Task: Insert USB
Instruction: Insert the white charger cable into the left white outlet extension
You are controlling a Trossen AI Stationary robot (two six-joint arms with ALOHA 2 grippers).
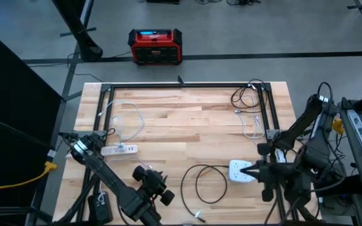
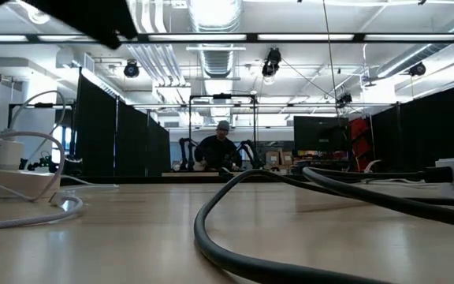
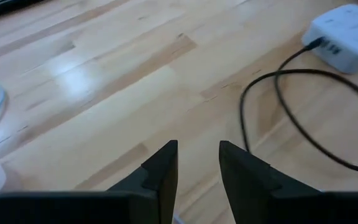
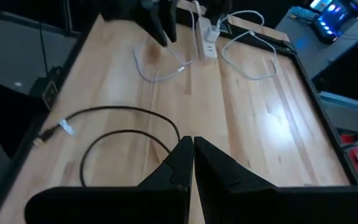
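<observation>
A white USB hub (image 1: 237, 171) lies on the wooden table near the front right, with a black cable (image 1: 209, 182) plugged into it and looped toward the front. The cable's free plug end (image 4: 59, 129) carries a white tag and lies on the table near the front edge (image 1: 197, 215). My right gripper (image 4: 192, 146) is shut with nothing in it and hangs over the hub's right end (image 1: 254, 171). My left gripper (image 3: 197, 163) is open and holds nothing. It stands above bare wood at front centre (image 1: 151, 178), left of the cable loop. The hub also shows in the left wrist view (image 3: 347, 36).
A white power strip (image 1: 119, 149) with a white cord (image 1: 127, 119) lies at the left. A black metal frame (image 1: 187, 85) borders the far half. Dark and white cables (image 1: 249, 107) lie at the far right. A red box (image 1: 156, 46) stands on the floor. A person (image 2: 221, 148) sits far behind.
</observation>
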